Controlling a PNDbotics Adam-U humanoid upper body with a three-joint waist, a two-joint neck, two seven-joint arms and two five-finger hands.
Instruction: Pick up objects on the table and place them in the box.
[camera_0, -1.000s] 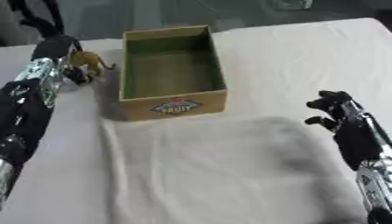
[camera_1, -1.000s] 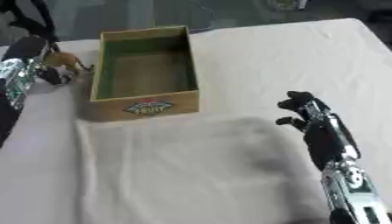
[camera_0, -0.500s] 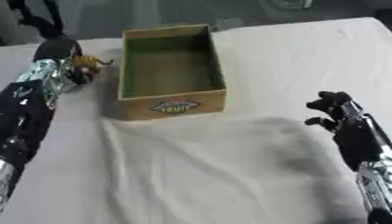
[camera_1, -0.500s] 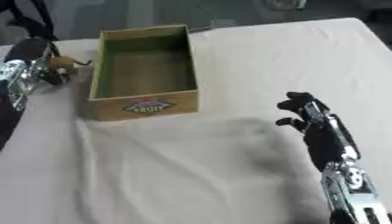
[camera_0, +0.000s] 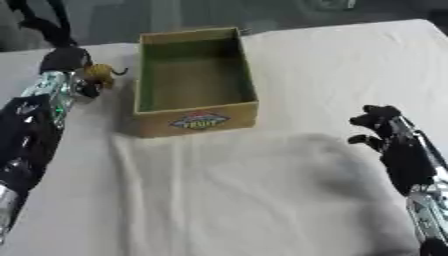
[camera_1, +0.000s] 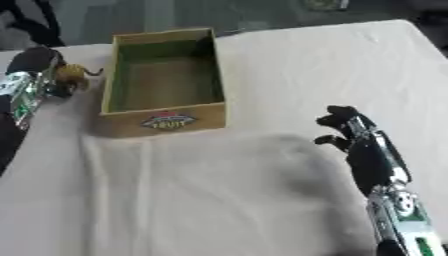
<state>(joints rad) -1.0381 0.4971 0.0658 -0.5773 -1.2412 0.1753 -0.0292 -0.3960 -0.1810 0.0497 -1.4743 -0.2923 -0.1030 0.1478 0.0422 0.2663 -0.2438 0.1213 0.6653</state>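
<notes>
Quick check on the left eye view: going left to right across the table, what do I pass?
Left hand → small yellow-brown toy at that hand → open cardboard box → right hand, over the cloth.

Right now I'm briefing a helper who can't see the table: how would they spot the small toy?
Find the open cardboard box with the fruit label. Just off its left wall, at the left hand, sits the small yellow-brown toy. It is the only loose object there.
</notes>
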